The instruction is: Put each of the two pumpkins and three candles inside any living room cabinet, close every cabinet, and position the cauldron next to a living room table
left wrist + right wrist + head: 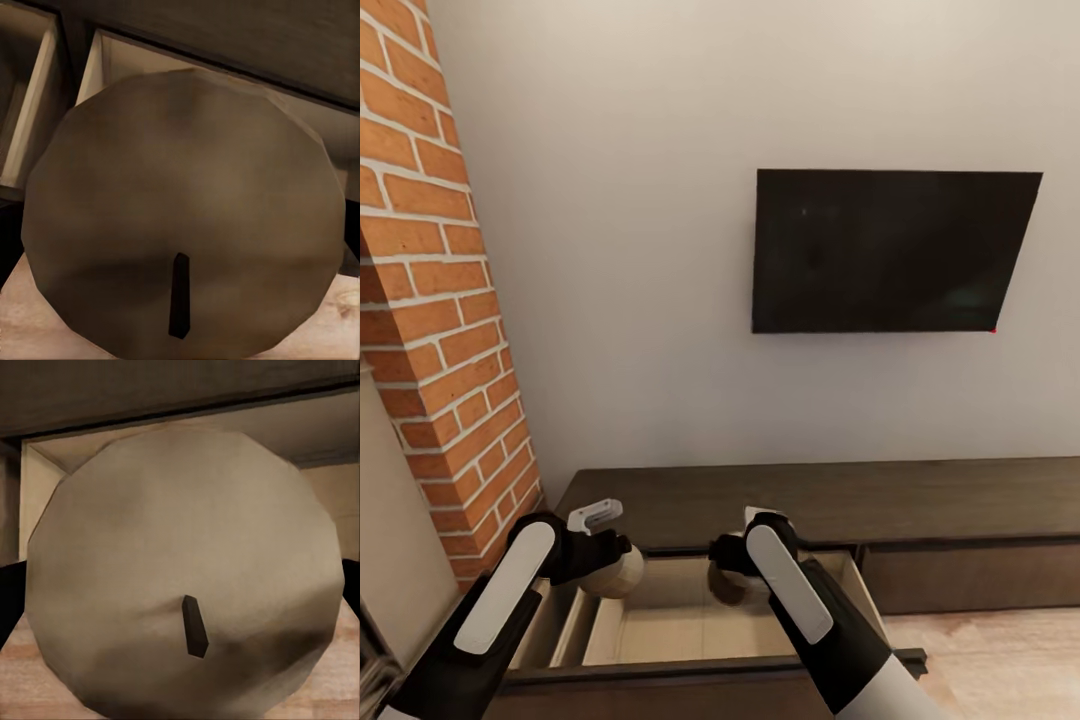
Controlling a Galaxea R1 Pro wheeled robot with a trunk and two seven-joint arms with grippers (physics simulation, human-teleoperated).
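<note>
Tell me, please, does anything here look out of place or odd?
Nothing looks damaged or spilled. One drawer of the cabinet stands pulled open, and each gripper holds a candle above it, consistent with the job underway.

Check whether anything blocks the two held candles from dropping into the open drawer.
Nothing visible does. The stubby grey-brown candle in the left gripper and the one in the right gripper hang over the dark wood cabinet's open, pale-lined drawer.

The long dark-brown cabinet stands against the wall on the pale wood floor — its top seemingly bare — with one pale-lined drawer pulled open.
</note>
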